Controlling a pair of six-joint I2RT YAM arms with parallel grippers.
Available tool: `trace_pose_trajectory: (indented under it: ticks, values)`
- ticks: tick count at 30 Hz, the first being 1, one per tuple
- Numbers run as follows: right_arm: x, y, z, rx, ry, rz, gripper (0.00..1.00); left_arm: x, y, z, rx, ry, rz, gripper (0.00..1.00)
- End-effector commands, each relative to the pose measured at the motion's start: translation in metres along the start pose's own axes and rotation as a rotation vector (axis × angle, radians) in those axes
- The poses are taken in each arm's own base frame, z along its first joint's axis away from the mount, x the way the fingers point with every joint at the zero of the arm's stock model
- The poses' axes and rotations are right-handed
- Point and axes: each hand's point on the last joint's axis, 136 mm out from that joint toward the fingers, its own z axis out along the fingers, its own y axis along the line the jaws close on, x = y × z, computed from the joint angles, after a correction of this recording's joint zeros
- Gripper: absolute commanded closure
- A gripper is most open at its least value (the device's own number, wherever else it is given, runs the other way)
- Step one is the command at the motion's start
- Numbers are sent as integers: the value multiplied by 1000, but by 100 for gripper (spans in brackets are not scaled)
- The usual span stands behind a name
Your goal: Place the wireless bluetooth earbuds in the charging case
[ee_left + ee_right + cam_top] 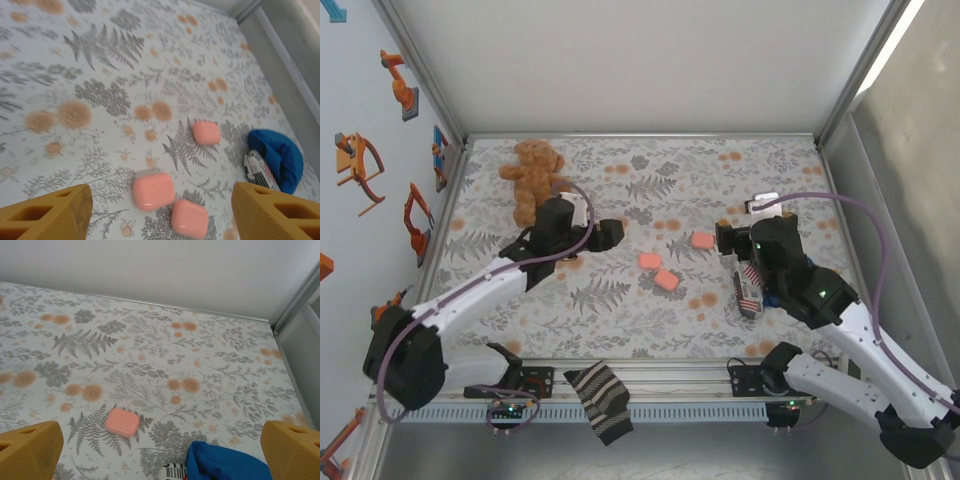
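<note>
Three closed salmon-pink charging cases lie on the floral cloth: one [702,241] at mid-right, and two close together [649,261] [666,281]. The earbuds are out of view. My left gripper [610,232] hangs left of the pair. In its wrist view its yellow fingers [50,215] stand wide apart, open, above the pair [153,190] [189,218], with the third case [206,133] farther off. My right gripper [725,240] is open just right of the single case [122,422], nothing between its fingers [292,447].
A brown teddy bear [533,170] lies at the back left. A blue cloth [225,462] and a striped item [750,290] lie under the right wrist. A striped sock [600,400] hangs over the front rail. Walls close in the back and sides.
</note>
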Motion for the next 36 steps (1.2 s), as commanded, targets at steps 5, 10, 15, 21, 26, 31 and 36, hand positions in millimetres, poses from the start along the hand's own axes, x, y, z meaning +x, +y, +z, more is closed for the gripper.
trace_pose_trajectory:
  ticks: [5, 10, 15, 21, 26, 31, 36]
  values:
    - [9, -33, 21, 141, -41, 27, 0, -8, 72, -69, -378, -124, 108, 15]
    - [17, -50, 30, 201, -48, 18, 0, -17, 98, -111, -553, -238, 140, 6]
    - [29, -68, 37, 261, -93, 24, 0, -25, 125, -148, -736, -361, 181, 0]
    - [60, -89, 57, 323, -43, 50, 0, -35, 133, -156, -805, -468, 343, 1]
    - [90, -96, 84, 347, 13, 53, 0, -31, 155, -154, -901, -458, 349, 2]
    - [118, -94, 107, 304, 27, 67, 0, -17, 180, -141, -942, -395, 294, 3]
    - [131, -98, 124, 287, -8, 79, 0, -4, 198, -126, -947, -372, 280, 3]
